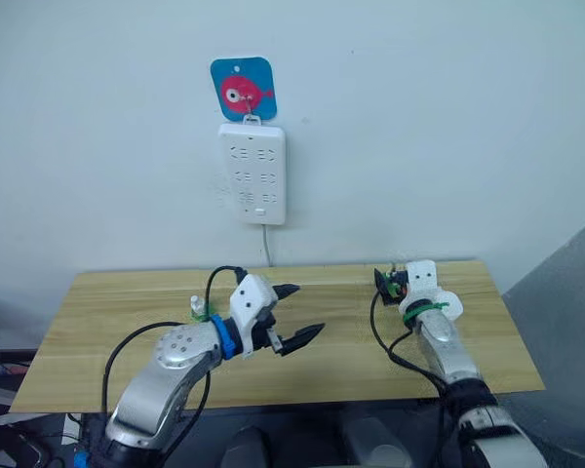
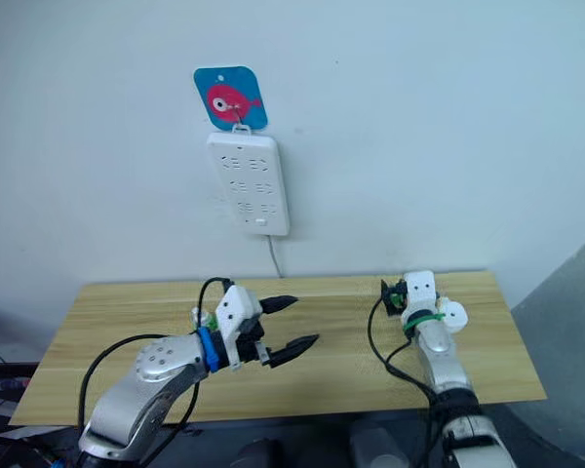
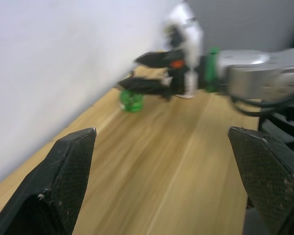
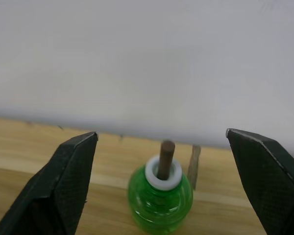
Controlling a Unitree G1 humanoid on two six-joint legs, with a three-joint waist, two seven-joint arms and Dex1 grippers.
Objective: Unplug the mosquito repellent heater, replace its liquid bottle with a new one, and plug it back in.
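- Apparently the heater [image 1: 445,308] is the small white rounded piece just beside the right wrist, at the back right of the table [image 1: 341,356]; I cannot tell this for sure.
- It is not plugged into the strip [image 1: 253,173].
- A green bottle [image 4: 159,200] stands upright on the table close to the wall [image 1: 448,117], its brown wick sticking out of a white collar, with no cap on it.
- The right gripper [image 4: 160,133] is spread wide and holds nothing. The bottle sits just ahead of it, in line with the gap between its fingers and touching neither.
- The left gripper [image 1: 309,309] hangs over the middle of the table, also wide apart and empty, pointing toward the right one.
- A small white-and-green item [image 1: 197,306] stands behind the left wrist; what it is I cannot tell.
- The strip hangs on the wall under a blue fish sign [image 1: 244,90], its cord [image 1: 267,244] dropping behind the table.
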